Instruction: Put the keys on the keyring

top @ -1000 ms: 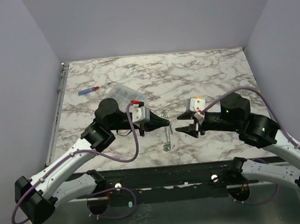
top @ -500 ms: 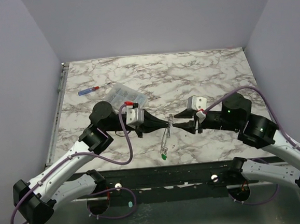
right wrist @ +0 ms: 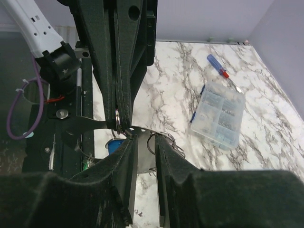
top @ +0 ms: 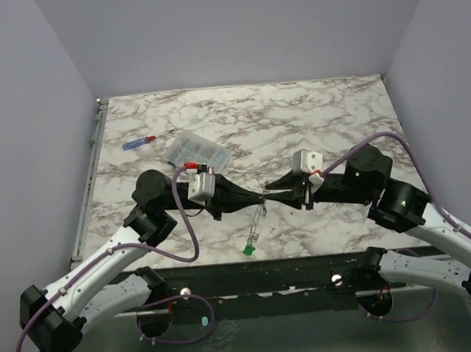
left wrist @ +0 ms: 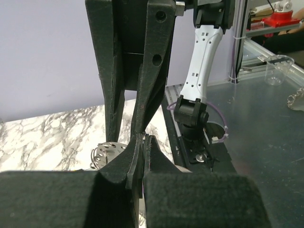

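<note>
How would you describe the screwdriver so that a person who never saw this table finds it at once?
Look at the marble table, toward its far left corner. There the screwdriver lies flat, just left of the clear compartment box. It alone is long and thin, with a blue and red handle.

Light was soft and even, coming from above, and left only weak shadows on the marble table. The overhead view was sharp. In both wrist views the near black fingers were dark and blurred, while the background was clearer.
</note>
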Robot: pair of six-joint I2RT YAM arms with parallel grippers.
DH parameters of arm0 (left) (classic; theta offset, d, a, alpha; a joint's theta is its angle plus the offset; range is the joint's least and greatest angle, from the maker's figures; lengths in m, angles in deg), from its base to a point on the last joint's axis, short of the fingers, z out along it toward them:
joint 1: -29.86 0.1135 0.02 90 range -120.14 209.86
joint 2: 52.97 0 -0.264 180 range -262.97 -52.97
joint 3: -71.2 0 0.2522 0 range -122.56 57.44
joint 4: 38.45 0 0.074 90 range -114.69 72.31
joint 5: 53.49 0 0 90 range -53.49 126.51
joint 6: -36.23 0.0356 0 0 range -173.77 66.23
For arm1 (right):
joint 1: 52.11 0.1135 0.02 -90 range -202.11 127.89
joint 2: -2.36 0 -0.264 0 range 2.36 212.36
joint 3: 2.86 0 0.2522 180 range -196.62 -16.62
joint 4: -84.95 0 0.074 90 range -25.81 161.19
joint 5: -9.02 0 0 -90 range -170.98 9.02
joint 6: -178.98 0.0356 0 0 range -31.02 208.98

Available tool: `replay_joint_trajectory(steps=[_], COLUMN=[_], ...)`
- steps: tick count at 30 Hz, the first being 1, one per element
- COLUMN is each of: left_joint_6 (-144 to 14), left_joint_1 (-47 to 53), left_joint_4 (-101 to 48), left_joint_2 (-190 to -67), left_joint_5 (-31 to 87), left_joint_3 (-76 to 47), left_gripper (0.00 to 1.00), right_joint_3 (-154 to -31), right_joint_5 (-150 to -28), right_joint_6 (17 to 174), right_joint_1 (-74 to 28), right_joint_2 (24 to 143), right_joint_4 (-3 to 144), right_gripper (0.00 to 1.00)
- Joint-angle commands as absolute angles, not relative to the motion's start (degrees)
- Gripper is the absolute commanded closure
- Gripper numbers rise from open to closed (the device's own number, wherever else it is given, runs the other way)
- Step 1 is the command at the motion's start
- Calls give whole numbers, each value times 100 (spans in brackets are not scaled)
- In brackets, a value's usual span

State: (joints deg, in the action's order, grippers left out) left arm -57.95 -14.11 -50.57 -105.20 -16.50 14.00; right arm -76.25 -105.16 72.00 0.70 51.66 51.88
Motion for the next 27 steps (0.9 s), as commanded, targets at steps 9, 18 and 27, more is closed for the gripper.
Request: replay_joint_trajectory(steps=[9,18,27], left_joint_6=[-7642,-9058,-9983], left_joint_1=[-1390,-1392,-1392], left_joint_4=[-7878,-10376,-11968], left_joint_2=[-10228,-10541,-10932], left_joint_5=[-897,30,995], left_joint_3=[2091,2706,3103], left_gripper=[100,100,100], right_joint_3=[-7378,-7068,-6827], right_joint_5=[-10628,-10467,-10697], right_joint_6=[7572,7974,8372], right_joint_1=[89,89,93], right_joint_2=[4836,4485,4393], right_joint_4=[5898,6543,7066], right_gripper=[73,72,71])
